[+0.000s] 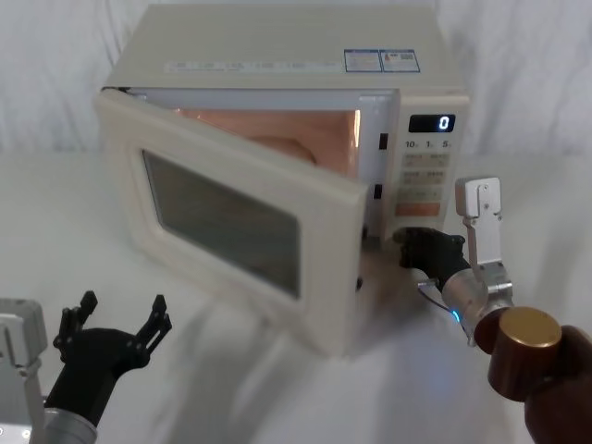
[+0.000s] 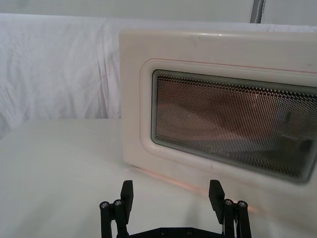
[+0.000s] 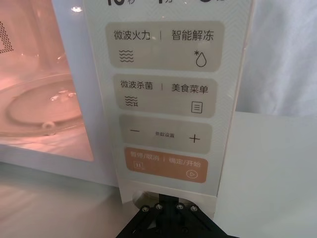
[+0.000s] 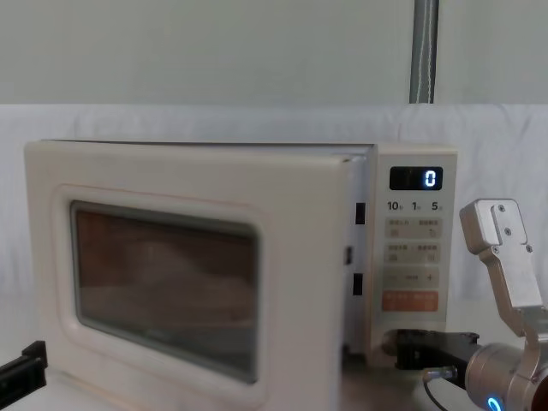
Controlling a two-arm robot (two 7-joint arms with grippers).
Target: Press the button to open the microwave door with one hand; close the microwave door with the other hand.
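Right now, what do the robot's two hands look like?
Both are black claws with two fingers. The left gripper has forked, knobbly fingers with little silver screws and sits on a silver-grey wrist. The right gripper joins a silver tube wrist with a small blue light, a thin cable, a pale grey angular bracket above and a round copper-brown cap behind.

Microwave (image 1: 277, 65) sitting at 12 o'clock on table (image 1: 111, 185), its door (image 1: 231, 222) swinging out toward 7 o'clock. Right gripper (image 1: 412, 245) sitting at 4 o'clock, up vs the button (image 3: 136, 196) under keypad. Left gripper (image 1: 116, 324) resting at 8 o'clock, before door
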